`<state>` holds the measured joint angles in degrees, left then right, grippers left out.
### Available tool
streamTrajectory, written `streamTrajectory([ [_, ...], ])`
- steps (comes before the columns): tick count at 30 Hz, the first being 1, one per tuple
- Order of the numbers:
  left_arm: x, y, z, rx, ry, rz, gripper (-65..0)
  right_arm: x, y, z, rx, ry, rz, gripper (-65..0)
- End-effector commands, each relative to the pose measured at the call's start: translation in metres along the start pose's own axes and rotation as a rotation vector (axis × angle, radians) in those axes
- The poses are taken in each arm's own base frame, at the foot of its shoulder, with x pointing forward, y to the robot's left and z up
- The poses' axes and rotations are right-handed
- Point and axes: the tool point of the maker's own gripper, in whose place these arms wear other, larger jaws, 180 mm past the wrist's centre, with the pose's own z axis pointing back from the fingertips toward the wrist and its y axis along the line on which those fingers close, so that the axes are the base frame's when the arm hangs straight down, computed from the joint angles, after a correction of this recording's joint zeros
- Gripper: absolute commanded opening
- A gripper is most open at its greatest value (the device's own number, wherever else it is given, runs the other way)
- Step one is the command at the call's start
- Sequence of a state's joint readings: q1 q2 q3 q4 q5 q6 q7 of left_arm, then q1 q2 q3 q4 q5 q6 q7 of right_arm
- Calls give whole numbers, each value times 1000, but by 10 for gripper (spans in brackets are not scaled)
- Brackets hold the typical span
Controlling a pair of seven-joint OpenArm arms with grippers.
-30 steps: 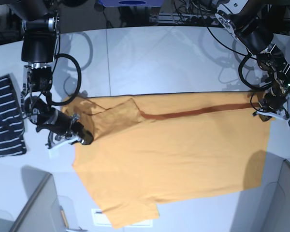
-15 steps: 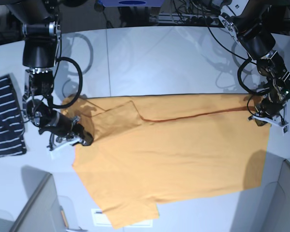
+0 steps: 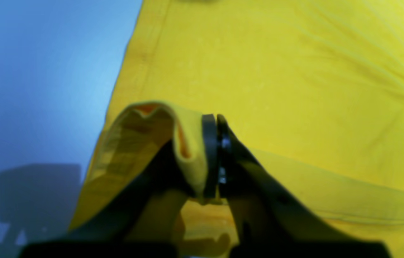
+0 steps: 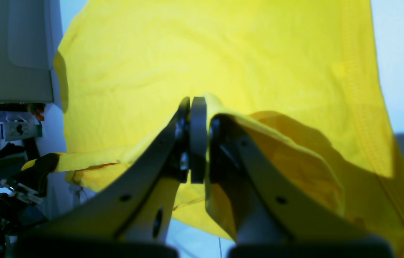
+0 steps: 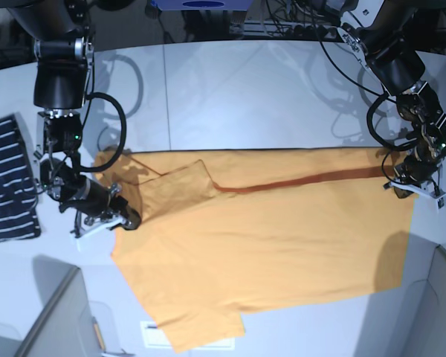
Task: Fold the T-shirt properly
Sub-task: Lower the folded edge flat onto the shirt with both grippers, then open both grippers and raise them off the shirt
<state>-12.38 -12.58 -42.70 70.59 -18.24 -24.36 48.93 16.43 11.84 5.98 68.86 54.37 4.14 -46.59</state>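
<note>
Lying across the middle of the pale grey round table (image 5: pixel 230 82), the large orange-yellow cotton T-shirt (image 5: pixel 282 238) spreads from centre-left to the right edge of the base view, its lower part reaching the bottom of the frame. Top edge is doubled over; a darker orange shadow line runs along that fold from centre toward the right. One short sleeve sits folded at upper left of the cloth, another sleeve at bottom centre.

Left gripper (image 5: pixel 410 181), at right of base view, jaws pressed together on the shirt's upper right corner; in the left wrist view the left gripper (image 3: pixel 216 154) pinches a curled hem edge, cloth bulging to the left of the jaws, blue-tinted table at frame left.

Right gripper (image 5: pixel 110 214), at left of base view, jaws clamped on the shirt's upper left edge beside the folded sleeve; right wrist view shows the right gripper (image 4: pixel 196 139) closed on a raised fold, fabric draping down the right side.

Dark navy white-striped garment (image 5: pixel 7 182) lies at far left of the table, apart from the shirt.
</note>
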Motion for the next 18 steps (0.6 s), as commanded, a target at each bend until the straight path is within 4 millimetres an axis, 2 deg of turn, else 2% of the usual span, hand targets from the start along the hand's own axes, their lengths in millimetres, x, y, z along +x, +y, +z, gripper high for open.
streamTrajectory([
  [1,26,1,5,-1,-66,-12,-650,22,12,5,33,-53,29,-650],
  [18,27,0,5,-2,-69,-11,-650,21,11,4,27,-51,21,-650],
])
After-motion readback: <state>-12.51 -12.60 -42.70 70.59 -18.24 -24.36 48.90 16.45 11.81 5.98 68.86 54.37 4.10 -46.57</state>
